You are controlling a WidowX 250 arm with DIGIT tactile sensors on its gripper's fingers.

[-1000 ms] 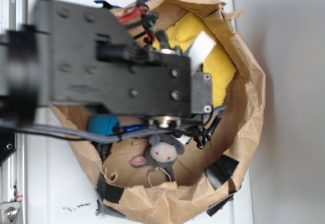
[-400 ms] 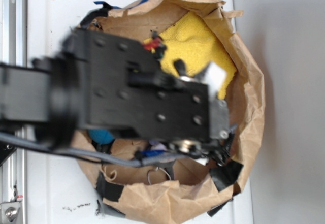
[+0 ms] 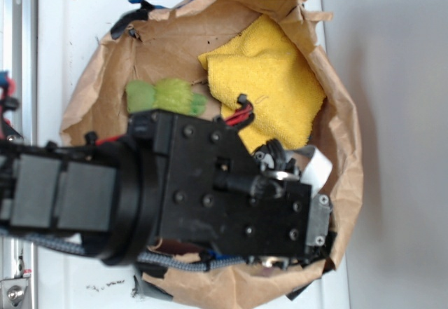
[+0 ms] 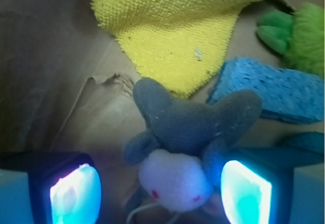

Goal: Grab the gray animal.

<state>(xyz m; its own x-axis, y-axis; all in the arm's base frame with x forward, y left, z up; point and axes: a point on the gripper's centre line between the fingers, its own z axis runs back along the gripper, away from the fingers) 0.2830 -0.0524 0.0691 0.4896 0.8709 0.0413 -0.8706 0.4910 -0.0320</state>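
Observation:
The gray animal (image 4: 189, 127) lies on the brown paper in the wrist view, gray body up-frame and whitish face with red eyes (image 4: 175, 177) toward me. My gripper (image 4: 162, 193) is open around its head. The left pad (image 4: 76, 193) stands well clear. The right pad (image 4: 248, 192) is close beside a gray ear. A thin pale tail curls below the face. In the exterior view my arm (image 3: 210, 190) covers the animal completely and hides the fingers too.
All of this sits inside a crumpled brown paper bag (image 3: 344, 134) on a white surface. A yellow cloth (image 3: 269, 85) (image 4: 177, 26), a blue sponge (image 4: 274, 89) and a fuzzy green plush (image 3: 164, 97) (image 4: 299, 31) lie near the animal. The bag walls rise all round.
The arm has swung down-frame and over the gray animal, which showed a second ago and is now covered in the exterior view. The green plush has come into sight.

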